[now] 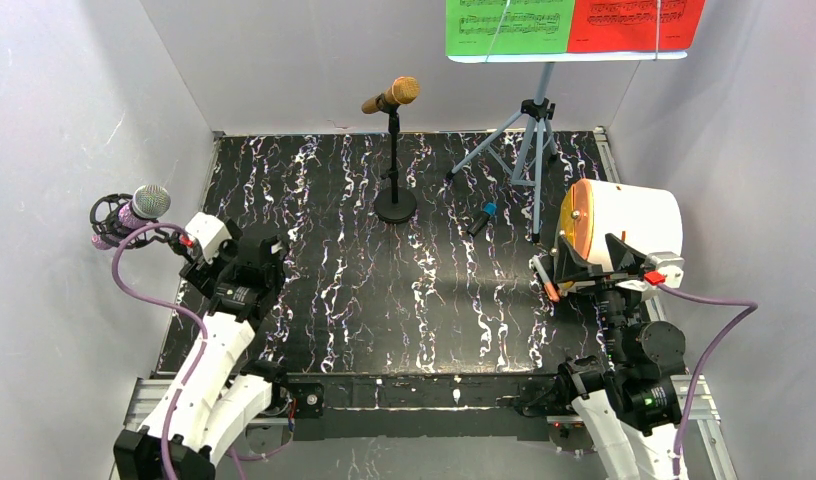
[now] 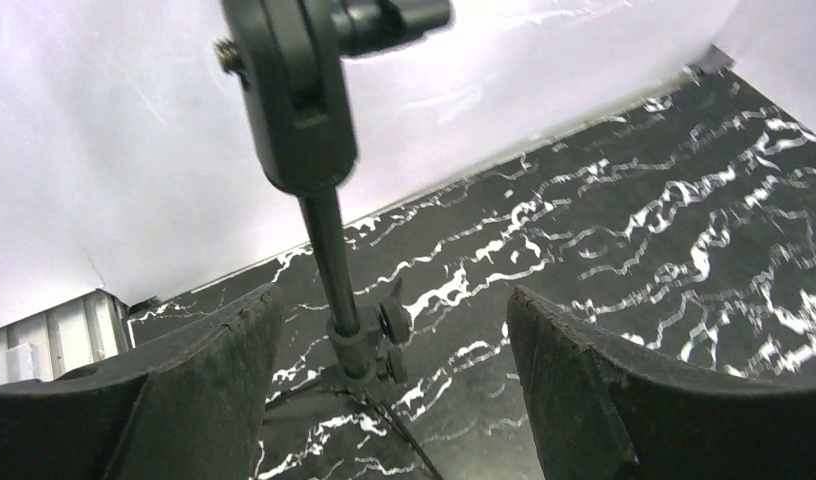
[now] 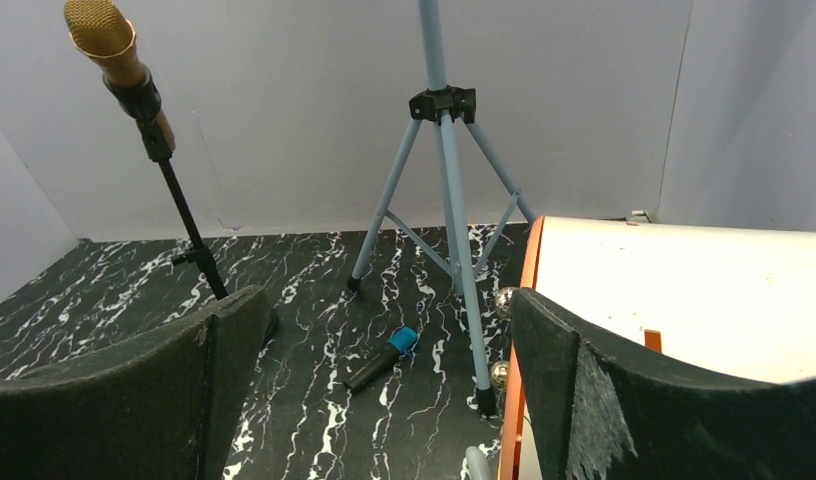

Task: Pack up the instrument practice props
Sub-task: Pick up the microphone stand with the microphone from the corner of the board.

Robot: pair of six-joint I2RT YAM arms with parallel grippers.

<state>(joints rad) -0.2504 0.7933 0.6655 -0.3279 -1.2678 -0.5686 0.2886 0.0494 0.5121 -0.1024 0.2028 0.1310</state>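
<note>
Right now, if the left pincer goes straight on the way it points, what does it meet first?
Most likely the thin black mic mount: its pole stands in the gap of the left pincer, left of centre. How far ahead it is remains unclear.

High rear overview; two low wrist close-ups across shared table [image 1: 384, 300]

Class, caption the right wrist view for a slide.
Open right claw facing gold microphone, pale blue tripod, blue-tipped microphone, white drum.
</note>
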